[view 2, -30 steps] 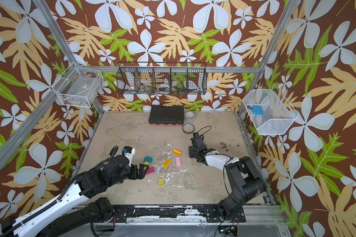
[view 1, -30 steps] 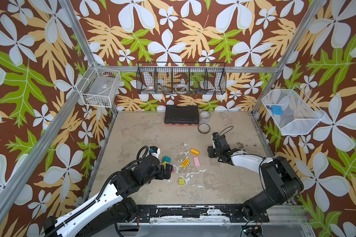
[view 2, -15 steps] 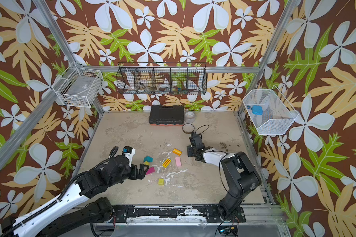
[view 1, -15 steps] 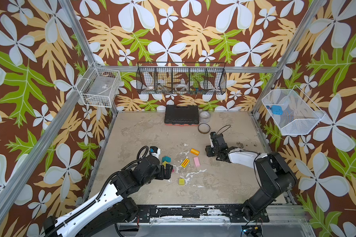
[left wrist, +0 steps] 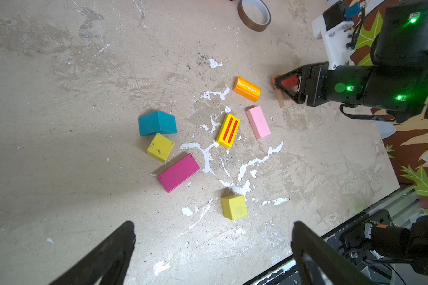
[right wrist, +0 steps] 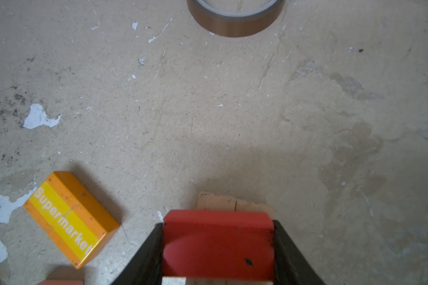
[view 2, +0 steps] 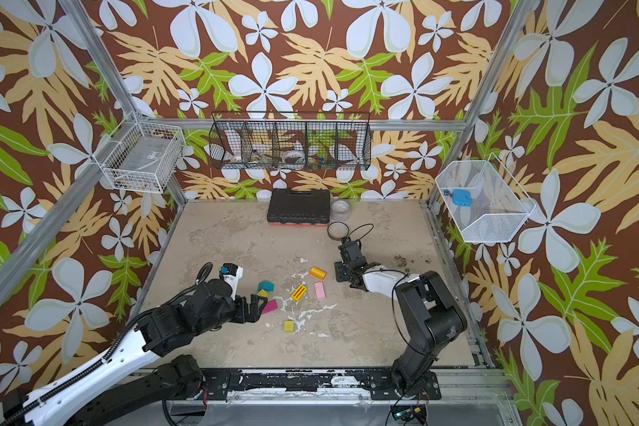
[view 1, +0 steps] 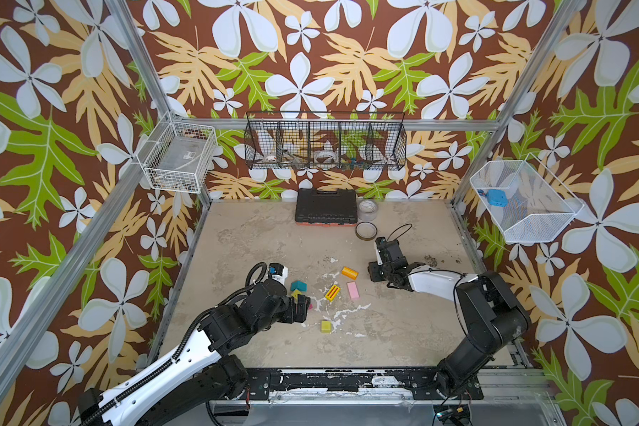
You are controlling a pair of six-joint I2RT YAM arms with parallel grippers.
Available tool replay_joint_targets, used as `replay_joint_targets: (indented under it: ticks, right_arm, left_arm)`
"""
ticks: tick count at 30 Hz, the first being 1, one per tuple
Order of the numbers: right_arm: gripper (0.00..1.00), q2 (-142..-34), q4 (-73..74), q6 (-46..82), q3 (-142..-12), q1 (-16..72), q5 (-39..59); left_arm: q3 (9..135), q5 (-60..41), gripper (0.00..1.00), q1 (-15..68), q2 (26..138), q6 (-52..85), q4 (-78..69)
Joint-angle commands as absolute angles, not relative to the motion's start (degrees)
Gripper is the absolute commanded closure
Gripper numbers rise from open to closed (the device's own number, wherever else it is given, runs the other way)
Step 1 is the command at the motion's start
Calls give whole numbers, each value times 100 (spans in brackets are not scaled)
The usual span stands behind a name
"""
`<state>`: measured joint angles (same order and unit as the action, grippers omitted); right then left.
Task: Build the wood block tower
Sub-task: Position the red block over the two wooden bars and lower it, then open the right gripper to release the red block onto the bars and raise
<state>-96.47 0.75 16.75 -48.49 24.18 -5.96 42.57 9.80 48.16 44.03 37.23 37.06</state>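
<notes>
Over the last second the right arm had drawn its elbow inward and carried the right gripper a little leftward toward the loose blocks, while the left arm had not shifted. The right gripper's jaws stood part-way in, clamped on the two sides of a red block, low over a tan plank lying flat on the table. Whether the block touched the plank could not be told. An orange block lettered "Supermarket" lay just beside the gripper's tips, and a brown tape roll sat well apart from them. The left gripper hovered with its jaws spread wide and nothing between them, over the near edge of the scatter. There, all lying singly on the table, were a pink block and a red-striped yellow block side by side, a teal roof block just beside a yellow-green cube, a magenta block near that cube, and a second yellow-green cube apart from the rest.
</notes>
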Motion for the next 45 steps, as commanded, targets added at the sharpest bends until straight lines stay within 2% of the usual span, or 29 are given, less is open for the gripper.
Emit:
replay_joint_targets:
  ticks: [1, 13, 29, 45]
  right_arm:
    - [50, -9561, 77, 1765, -4801, 2420, -720]
    - [48, -9545, 71, 1779, -4772, 2406, -712]
    - [32, -9580, 20, 1805, -4799, 2403, -791]
    - [30, -9554, 26, 1841, -4772, 2401, -834]
  left_arm:
    - [4244, 996, 0, 4812, 4403, 3708, 3639]
    - [4245, 1002, 0, 4810, 4403, 3706, 3634]
    - [4236, 987, 0, 4808, 4412, 3705, 3630]
    - [4236, 991, 0, 4815, 4425, 3707, 3631]
